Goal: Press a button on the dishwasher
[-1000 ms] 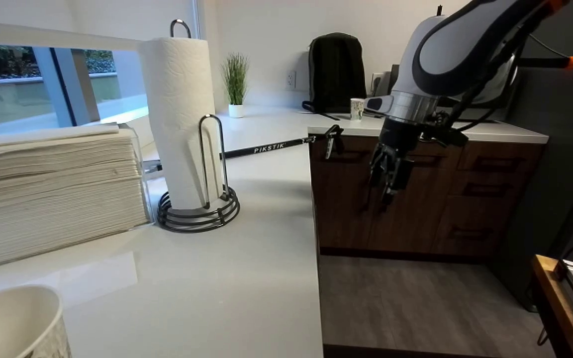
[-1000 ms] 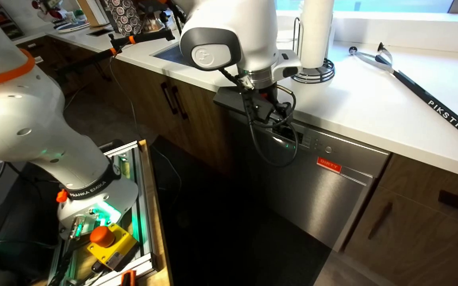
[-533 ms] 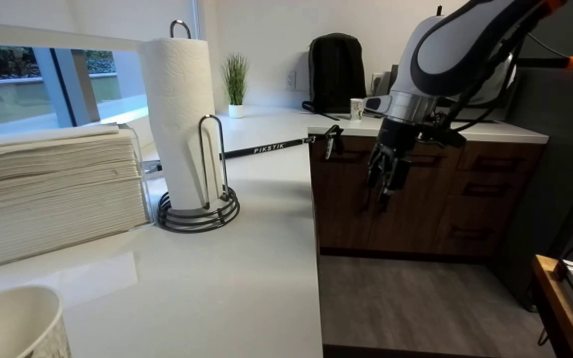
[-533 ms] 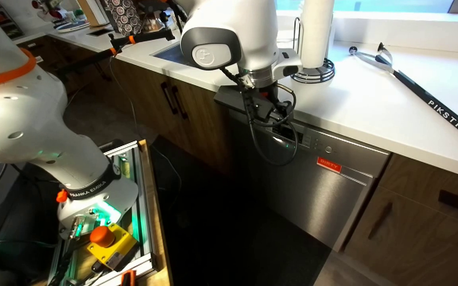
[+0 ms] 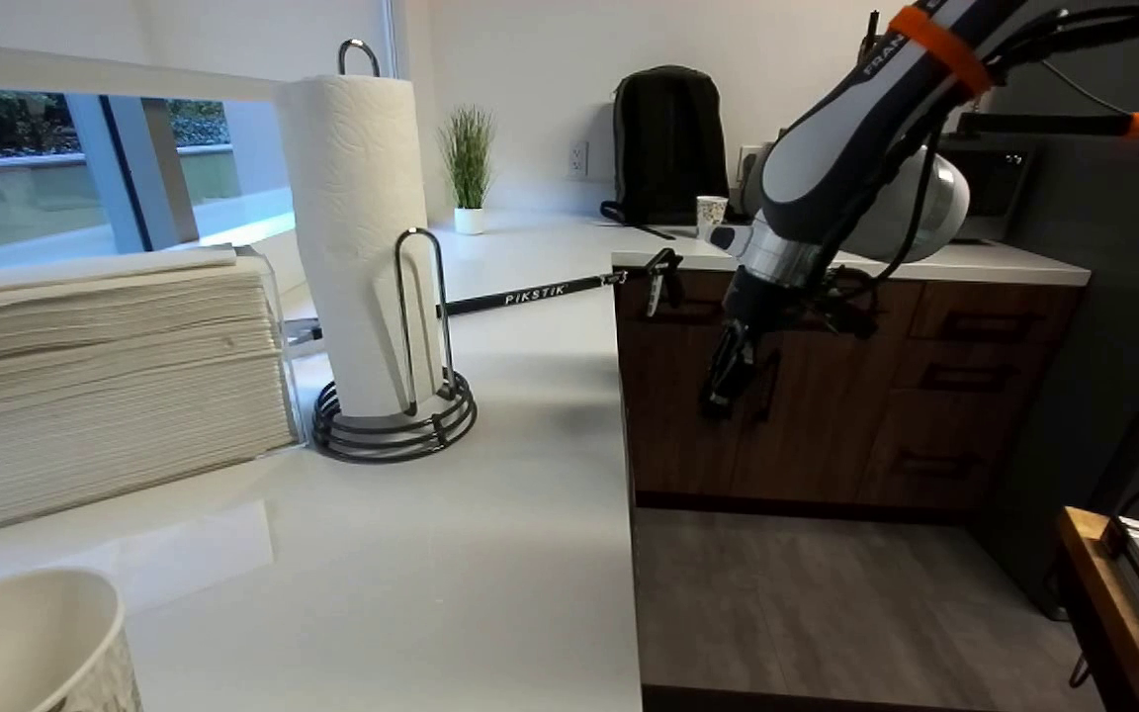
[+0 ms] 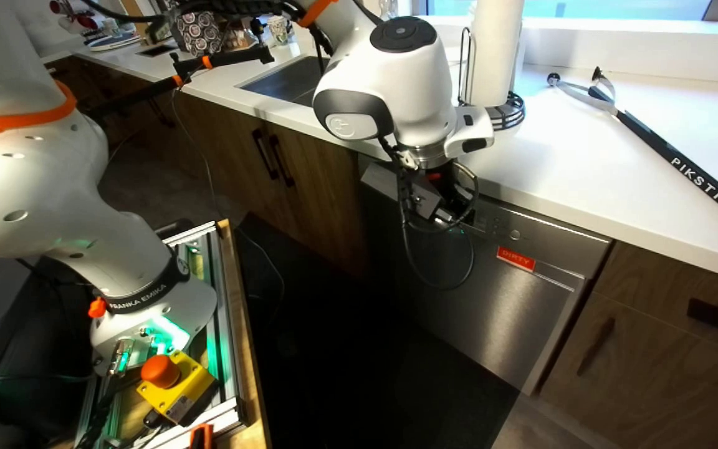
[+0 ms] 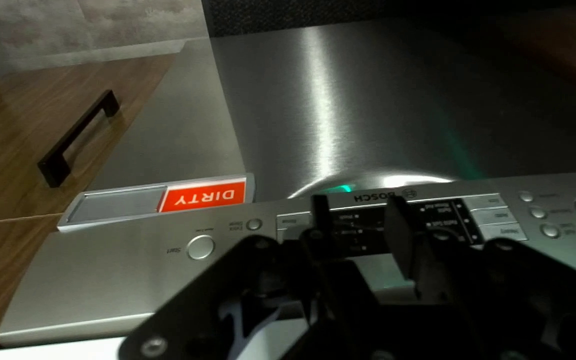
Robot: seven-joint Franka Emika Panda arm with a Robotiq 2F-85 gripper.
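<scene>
The dishwasher (image 6: 490, 299) is a stainless steel Bosch under the counter, with a control strip along its top. Upside down in the wrist view, that strip carries a round Start button (image 7: 200, 247), a smaller round button (image 7: 254, 224), a dark display (image 7: 363, 232), flat rectangular buttons (image 7: 498, 216) and several round ones at the right. My gripper (image 7: 357, 199) hangs in front of the display, its fingers apart with nothing between them. Whether they touch the panel I cannot tell. In an exterior view the gripper (image 5: 718, 400) points down beside the counter edge; the dishwasher front is hidden there.
A white counter (image 5: 490, 554) overhangs the dishwasher. On it stand a paper towel roll (image 5: 357, 247) and a black PIKSTIK grabber (image 6: 677, 156). A red DIRTY sign (image 7: 203, 195) is on the dishwasher door. A wooden cabinet (image 6: 658, 349) adjoins it.
The arm has swung; in the exterior views my wrist has moved toward the counter front and lower, tilting more. The fingers look closer together than before.
</scene>
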